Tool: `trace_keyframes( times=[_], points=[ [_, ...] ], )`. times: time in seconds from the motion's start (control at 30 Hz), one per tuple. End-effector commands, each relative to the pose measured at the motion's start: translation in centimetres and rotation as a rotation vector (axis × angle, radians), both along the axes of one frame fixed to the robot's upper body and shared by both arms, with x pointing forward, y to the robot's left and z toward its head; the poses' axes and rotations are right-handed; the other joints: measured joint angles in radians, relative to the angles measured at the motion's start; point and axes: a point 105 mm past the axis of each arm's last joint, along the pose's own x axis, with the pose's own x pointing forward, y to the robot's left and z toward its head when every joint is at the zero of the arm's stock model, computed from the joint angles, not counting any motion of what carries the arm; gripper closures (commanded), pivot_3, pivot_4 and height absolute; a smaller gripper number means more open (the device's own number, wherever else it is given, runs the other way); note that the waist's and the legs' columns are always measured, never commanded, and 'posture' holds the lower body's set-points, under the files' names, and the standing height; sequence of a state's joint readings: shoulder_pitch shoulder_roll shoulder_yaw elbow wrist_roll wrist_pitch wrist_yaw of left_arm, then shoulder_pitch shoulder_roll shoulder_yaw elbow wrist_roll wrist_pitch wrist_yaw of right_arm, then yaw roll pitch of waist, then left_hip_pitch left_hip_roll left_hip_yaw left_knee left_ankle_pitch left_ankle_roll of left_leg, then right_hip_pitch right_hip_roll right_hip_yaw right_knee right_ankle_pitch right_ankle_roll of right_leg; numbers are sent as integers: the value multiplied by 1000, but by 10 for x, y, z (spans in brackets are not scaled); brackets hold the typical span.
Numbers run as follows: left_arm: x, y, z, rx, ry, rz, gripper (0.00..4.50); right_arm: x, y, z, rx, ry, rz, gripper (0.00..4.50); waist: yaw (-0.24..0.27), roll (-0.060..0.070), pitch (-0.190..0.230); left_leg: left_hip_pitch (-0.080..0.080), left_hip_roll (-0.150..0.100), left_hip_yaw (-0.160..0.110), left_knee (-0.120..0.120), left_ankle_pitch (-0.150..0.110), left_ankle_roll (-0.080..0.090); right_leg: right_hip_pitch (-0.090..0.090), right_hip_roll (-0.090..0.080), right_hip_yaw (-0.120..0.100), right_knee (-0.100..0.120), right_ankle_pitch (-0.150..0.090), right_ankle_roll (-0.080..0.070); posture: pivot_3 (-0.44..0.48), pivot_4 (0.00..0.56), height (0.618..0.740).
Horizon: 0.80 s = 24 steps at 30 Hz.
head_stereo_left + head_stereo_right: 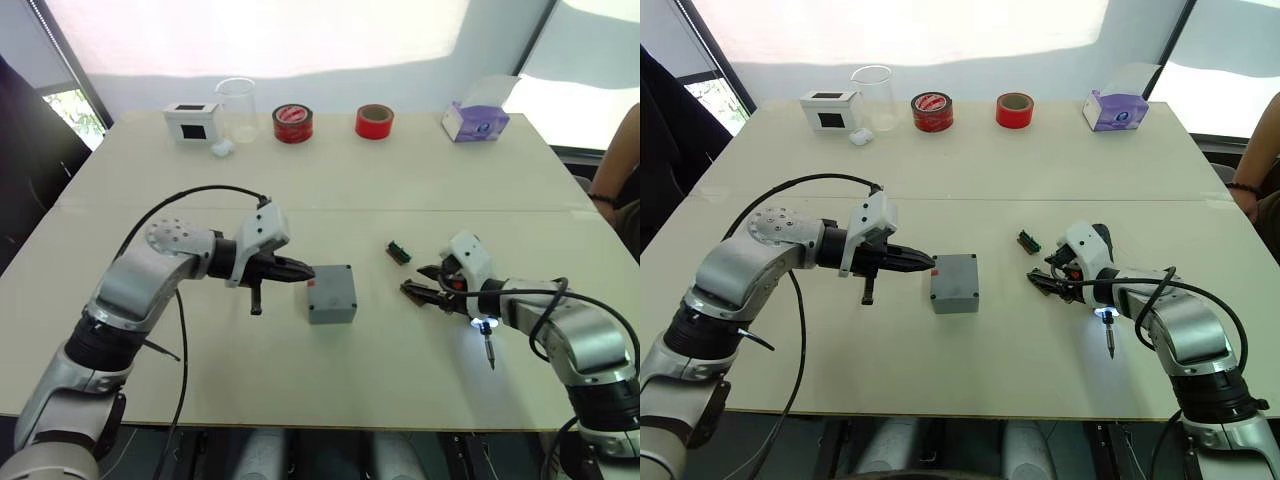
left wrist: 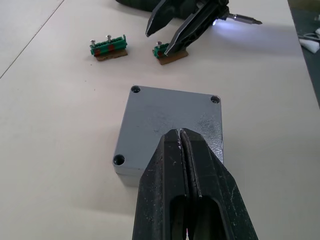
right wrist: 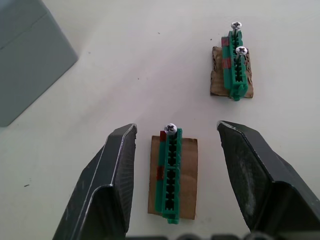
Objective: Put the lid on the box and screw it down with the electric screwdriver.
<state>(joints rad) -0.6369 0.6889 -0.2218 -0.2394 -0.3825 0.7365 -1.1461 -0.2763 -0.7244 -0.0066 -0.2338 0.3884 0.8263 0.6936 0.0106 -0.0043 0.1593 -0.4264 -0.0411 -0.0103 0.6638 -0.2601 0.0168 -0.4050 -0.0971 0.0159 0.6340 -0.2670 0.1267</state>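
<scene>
The grey box (image 1: 331, 297) sits mid-table with a red mark on its left side. The lid (image 2: 170, 117) lies flat on top of it, and dark holes show at its corners. My left gripper (image 2: 179, 133) is shut with nothing in it, its tips at the lid's left edge. My right gripper (image 3: 176, 128) is open, its fingers on either side of a green block (image 3: 169, 175) on a brown pad, with a screw standing in it. The electric screwdriver (image 1: 489, 350) shows its lit tip and bit beside my right wrist. Its body is hidden.
A second green block (image 3: 234, 70) with two screws lies just beyond the right gripper. Along the far edge stand a white box with a black window (image 1: 192, 121), a clear beaker (image 1: 237, 108), two red tape rolls (image 1: 292, 123), and a purple tissue box (image 1: 475, 120). A person's arm (image 1: 615, 175) is at the right edge.
</scene>
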Motion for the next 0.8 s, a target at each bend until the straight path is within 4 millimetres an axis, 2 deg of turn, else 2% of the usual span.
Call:
trace_keyframes(
  times=[0.03, 0.17, 0.2, 0.43, 0.63, 0.8],
  points=[
    [-2, -2, 7, 2, -40, -13, 4500, 4, 1, 8, -16, -54, 5, 2624, 0, 0, 0, 0, 0, 0, 0, 0, 0, 0, 0, 0, 0, 0, 0, 0, 150, 740],
    [-1, 0, 4, 9, -37, -4, 4500, 5, 3, 8, -13, -57, 6, 4252, 0, 0, 0, 0, 0, 0, 0, 0, 0, 0, 0, 0, 0, 0, 0, 0, 150, 740],
    [0, 1, 4, 10, -36, -1, 4500, 5, 4, 8, -7, -57, 7, 4461, 0, 0, 0, 0, 0, 0, 0, 0, 0, 0, 0, 0, 0, 0, 0, 0, 150, 740],
    [0, 1, 2, 9, -29, 6, 4500, 1, 4, 11, -2, -53, 17, 4461, 0, 0, 0, 0, 0, 0, 0, 0, 0, 0, 0, 0, 0, 0, 0, 0, 150, 740],
    [1, 3, 1, 8, -24, 13, 4500, 1, 6, 24, 39, -67, 11, 4461, 0, 0, 0, 0, 0, 0, 0, 0, 0, 0, 0, 0, 0, 0, 0, 0, 150, 740],
    [3, 6, -2, 1, -8, 27, 4500, -4, 12, 44, 86, -91, 31, 4461, 0, 0, 0, 0, 0, 0, 0, 0, 0, 0, 0, 0, 0, 0, 0, 0, 150, 740]
  ],
)
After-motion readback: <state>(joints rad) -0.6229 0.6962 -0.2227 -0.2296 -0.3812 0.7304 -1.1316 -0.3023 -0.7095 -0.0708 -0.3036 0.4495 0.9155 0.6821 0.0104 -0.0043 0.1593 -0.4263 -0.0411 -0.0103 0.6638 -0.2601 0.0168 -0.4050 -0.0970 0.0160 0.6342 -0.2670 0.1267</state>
